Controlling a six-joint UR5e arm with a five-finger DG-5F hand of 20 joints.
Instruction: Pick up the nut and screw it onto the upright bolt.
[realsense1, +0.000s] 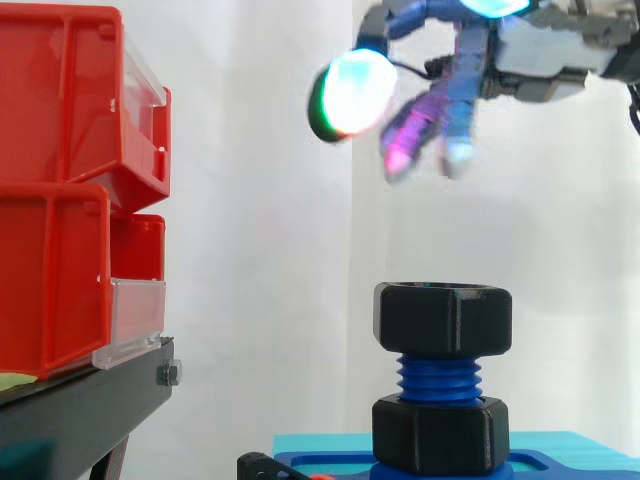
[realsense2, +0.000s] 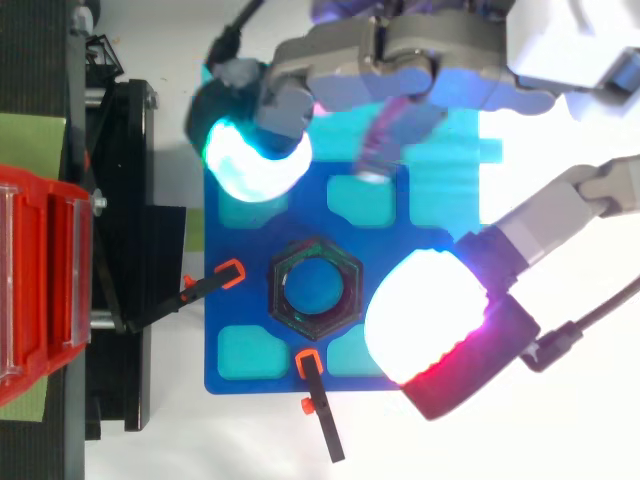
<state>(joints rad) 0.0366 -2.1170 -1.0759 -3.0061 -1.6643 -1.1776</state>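
Observation:
A black hex nut (realsense1: 444, 318) sits on the top of the upright blue bolt (realsense1: 438, 377), with bare thread showing below it. A second black hex piece (realsense1: 440, 432) sits at the bolt's foot on the blue base plate (realsense2: 232, 372). From above, the nut (realsense2: 286, 300) rings the bolt's blue end (realsense2: 316, 288). My hand (realsense1: 540, 50) hovers well above the nut, open, its fingers spread and hanging down with nothing in them. In the top view the hand (realsense2: 400, 50) comes in from the upper right, its glowing fingertips (realsense2: 255, 160) spread on both sides of the nut.
Red bins (realsense1: 60, 200) are stacked on a black stand (realsense1: 90, 400) at the left. Two black clamps with orange tips (realsense2: 210, 285) (realsense2: 318, 400) hold the base plate at its left and front edges. A white curtain hangs behind.

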